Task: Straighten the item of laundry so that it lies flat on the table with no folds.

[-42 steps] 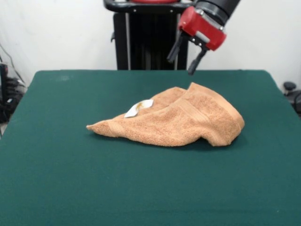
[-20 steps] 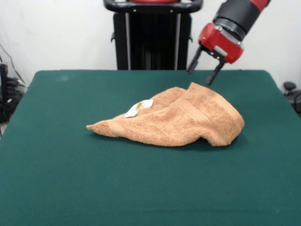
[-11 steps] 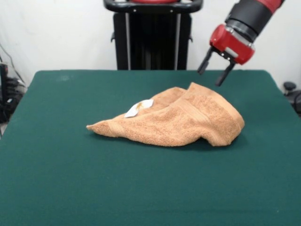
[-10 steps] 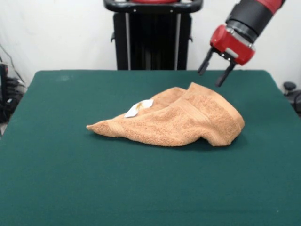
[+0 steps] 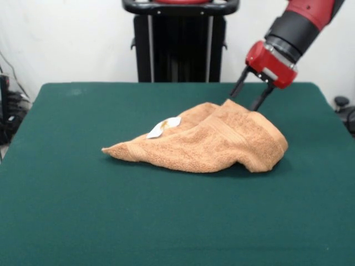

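Note:
The item of laundry (image 5: pixel 211 141) is an orange-tan terry towel lying folded over itself in a rumpled wedge on the green table (image 5: pixel 83 210), with a white label (image 5: pixel 163 127) showing on its upper fold. A ribbed band runs across its top layer. My gripper (image 5: pixel 244 100) comes down from the upper right, open, its two black fingers straddling the towel's far edge near the peak of the fold. The fingertips sit at the cloth, and contact is not clear.
The towel's pointed corner (image 5: pixel 111 149) reaches toward the left. Green table surface lies on all sides of the towel, widest in front and to the left. The right table edge (image 5: pixel 333 119) is close to the arm.
The gripper swung from above the table's far middle over to the right, then dropped down to the towel's far edge. It stayed open. The towel has moved only slightly, at its far edge.

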Robot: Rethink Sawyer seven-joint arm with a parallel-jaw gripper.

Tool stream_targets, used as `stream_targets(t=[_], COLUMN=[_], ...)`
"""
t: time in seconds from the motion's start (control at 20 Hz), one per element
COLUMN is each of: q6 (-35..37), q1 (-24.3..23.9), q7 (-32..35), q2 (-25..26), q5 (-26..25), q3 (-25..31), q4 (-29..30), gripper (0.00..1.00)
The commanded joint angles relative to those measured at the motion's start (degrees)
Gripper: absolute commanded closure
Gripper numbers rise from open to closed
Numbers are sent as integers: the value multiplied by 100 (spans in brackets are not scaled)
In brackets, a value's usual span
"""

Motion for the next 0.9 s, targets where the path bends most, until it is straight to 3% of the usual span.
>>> stream_targets(t=[0.05,0.3,0.9], q6=[405,377,-363], q1=[185,196,-287], q7=[1637,1490,1291], q2=[601,465,-27], q5=[722,730,390], q3=[419,433,941], q4=[-631,-433,64], gripper=[0,0,0])
